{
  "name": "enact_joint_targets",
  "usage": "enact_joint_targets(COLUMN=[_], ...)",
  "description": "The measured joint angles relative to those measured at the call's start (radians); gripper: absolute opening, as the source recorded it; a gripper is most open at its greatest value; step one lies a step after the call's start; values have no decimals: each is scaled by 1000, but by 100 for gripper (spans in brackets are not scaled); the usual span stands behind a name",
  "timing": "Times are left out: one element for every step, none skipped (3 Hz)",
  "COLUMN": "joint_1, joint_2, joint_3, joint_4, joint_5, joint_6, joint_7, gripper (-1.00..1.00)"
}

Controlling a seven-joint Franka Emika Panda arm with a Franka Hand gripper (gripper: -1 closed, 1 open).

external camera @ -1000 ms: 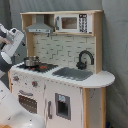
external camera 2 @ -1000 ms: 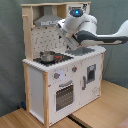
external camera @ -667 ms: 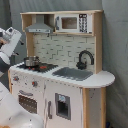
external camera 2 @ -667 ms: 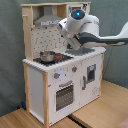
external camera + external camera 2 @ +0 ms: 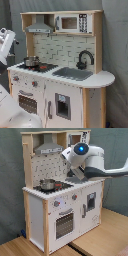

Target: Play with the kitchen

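The kitchen (image 5: 60, 70) stands in the middle of the first exterior view, in front of a grey curtain (image 5: 115, 50), and it fills the left and centre of the second exterior view, where it stands on a wooden table top. It is white with pale wood edges. At the top there is a grey hood (image 5: 39, 28) and beside it a small microwave (image 5: 72, 23) with a dark window. Behind the counter is a white back wall with a pattern of bricks.

On the counter, a metal pot (image 5: 31, 61) sits on the black stove top (image 5: 40, 66), and a red ring shows just beside the pot. In the first exterior view the sink (image 5: 74, 73) lies on the right of the stove top, with the black faucet (image 5: 85, 59) behind it. Below are two red knobs (image 5: 35, 83) and the oven door (image 5: 27, 102).

The robot arm (image 5: 92, 165) comes in from the second exterior view's right — its white body with a blue light hangs in front of the kitchen, well away from the back wall. In the first exterior view only a white part of the arm shows, at the first exterior view's left edge. The gripper itself shows below the arm body in the second exterior view, and it is released.
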Motion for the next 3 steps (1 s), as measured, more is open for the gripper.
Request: enact_joint_targets(joint_1=[52, 103, 152], joint_2=[0, -1, -1], joint_3=[0, -1, -1], joint_4=[-28, -62, -98], joint_5=[-81, -163, -247], joint_6=[-34, -65, -97], joint_7=[26, 55, 86], gripper=[100, 100, 100])
